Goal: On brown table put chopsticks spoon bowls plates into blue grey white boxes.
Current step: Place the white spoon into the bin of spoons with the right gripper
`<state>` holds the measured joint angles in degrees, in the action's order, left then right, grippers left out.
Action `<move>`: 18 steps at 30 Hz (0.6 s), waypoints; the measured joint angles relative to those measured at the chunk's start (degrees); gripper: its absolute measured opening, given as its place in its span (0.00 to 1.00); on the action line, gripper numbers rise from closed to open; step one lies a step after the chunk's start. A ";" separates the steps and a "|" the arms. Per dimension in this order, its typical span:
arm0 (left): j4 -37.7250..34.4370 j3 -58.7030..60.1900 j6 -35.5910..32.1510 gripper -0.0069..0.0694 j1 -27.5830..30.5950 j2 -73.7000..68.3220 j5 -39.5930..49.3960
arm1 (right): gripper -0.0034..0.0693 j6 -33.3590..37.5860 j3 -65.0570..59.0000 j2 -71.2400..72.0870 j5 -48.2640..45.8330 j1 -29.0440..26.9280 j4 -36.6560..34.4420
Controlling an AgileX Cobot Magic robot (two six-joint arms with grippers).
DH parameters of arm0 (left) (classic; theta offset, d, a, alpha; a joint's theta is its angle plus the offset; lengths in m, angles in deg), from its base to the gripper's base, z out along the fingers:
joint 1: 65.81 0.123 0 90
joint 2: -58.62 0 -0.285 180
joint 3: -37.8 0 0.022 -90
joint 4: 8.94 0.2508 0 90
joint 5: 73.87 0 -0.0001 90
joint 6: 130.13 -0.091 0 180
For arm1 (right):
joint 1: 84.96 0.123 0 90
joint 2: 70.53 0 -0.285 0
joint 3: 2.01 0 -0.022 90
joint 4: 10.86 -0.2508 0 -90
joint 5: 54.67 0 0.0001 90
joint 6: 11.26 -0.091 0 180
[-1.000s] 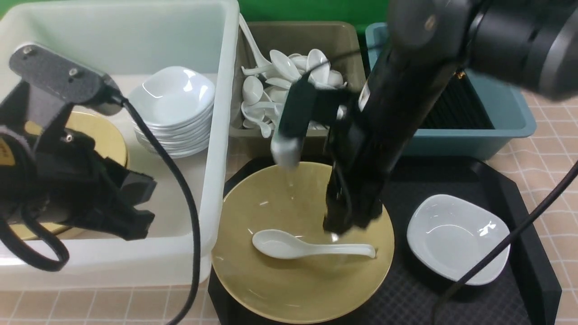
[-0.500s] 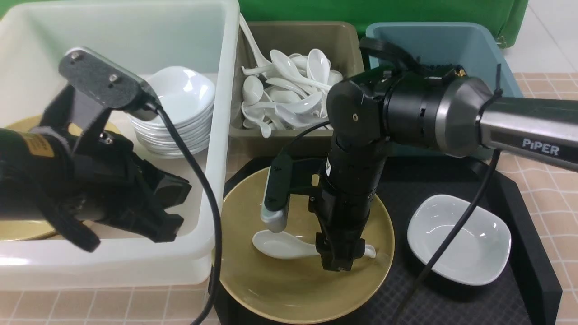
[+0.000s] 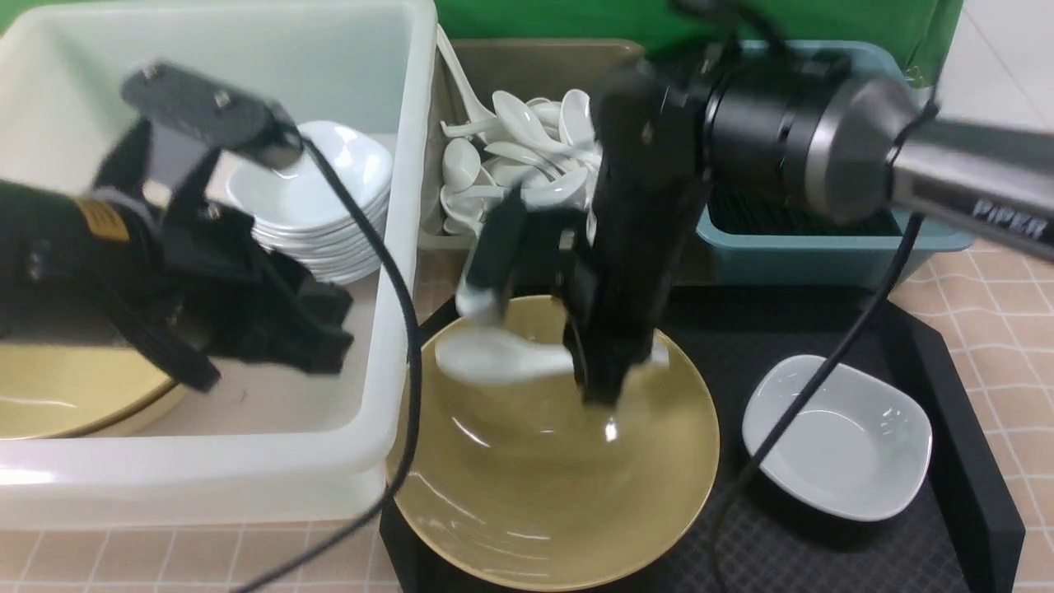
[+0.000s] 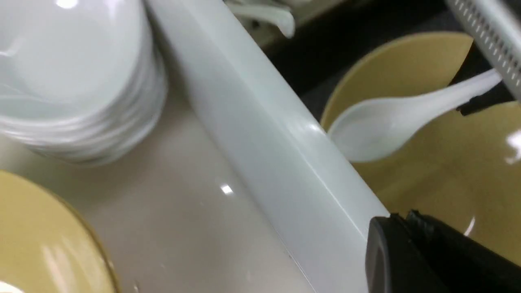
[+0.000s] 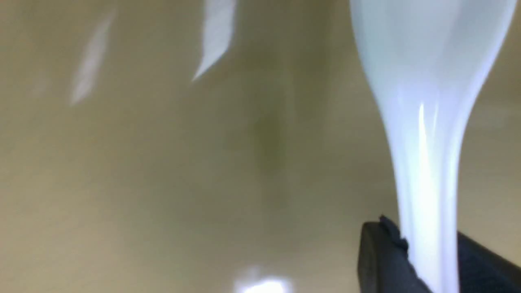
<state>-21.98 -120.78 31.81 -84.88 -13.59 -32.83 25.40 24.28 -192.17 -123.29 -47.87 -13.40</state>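
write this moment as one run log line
right pincer: closed on white spoon | spoon: above yellow plate | left pincer: shut, empty | white bowl: on black tray

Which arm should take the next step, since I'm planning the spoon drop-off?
The right, I'd say: its gripper already holds the spoon, near the grey box; the left gripper is empty.

Spoon blurred, handle partly hidden
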 joint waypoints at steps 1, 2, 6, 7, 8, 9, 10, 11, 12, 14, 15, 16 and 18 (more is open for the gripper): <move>0.16 0.00 0.17 0.09 0.11 -0.01 0.00 | 0.25 -0.24 0.50 0.07 0.13 -0.19 0.00; 1.10 -2.36 1.49 0.09 1.09 -0.60 0.00 | 0.25 -1.86 3.76 0.22 1.79 -1.64 0.38; 1.06 -6.82 2.67 0.09 5.24 -3.96 0.00 | 0.25 -8.55 10.20 -0.38 11.50 -5.88 0.73; 0.50 -7.72 2.67 0.09 6.30 -5.27 0.00 | 0.25 -10.99 11.01 -0.91 15.58 -6.77 0.73; -0.70 -8.73 2.30 0.09 7.51 -7.31 0.00 | 0.25 -13.83 11.60 -1.67 20.87 -7.75 0.73; -0.89 -8.89 2.23 0.09 7.51 -7.31 0.00 | 0.25 -14.27 11.66 -1.84 21.71 -7.90 0.73; -2.40 -10.17 1.28 0.09 8.26 -9.65 0.20 | 0.25 -16.68 11.78 -3.12 27.33 -8.81 0.73; -3.76 -10.79 0.55 0.09 8.38 -11.02 0.54 | 0.26 -17.80 11.78 -4.13 30.60 -9.29 0.73; -5.15 -11.63 -0.52 0.09 8.38 -12.25 1.15 | 0.26 -18.75 11.78 -5.44 33.12 -9.71 0.73; -7.68 -12.78 -2.88 0.09 8.24 -14.04 1.85 | 0.30 -20.18 11.78 -7.18 36.56 -10.10 0.73; -7.94 -12.78 -3.20 0.09 8.24 -14.20 1.93 | 0.30 -20.18 11.78 -7.36 36.56 -10.10 0.73; -9.12 -13.60 -4.96 0.09 7.76 -15.16 2.20 | 0.38 -20.92 11.78 -8.63 37.80 -10.17 0.73; -9.76 -14.52 -6.22 0.09 7.10 -15.88 2.34 | 0.48 -22.15 11.78 -9.50 38.12 -10.22 0.67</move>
<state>-31.74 -135.30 25.59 -77.78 -29.47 -30.48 3.25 36.06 -201.68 -85.17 -58.09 -12.73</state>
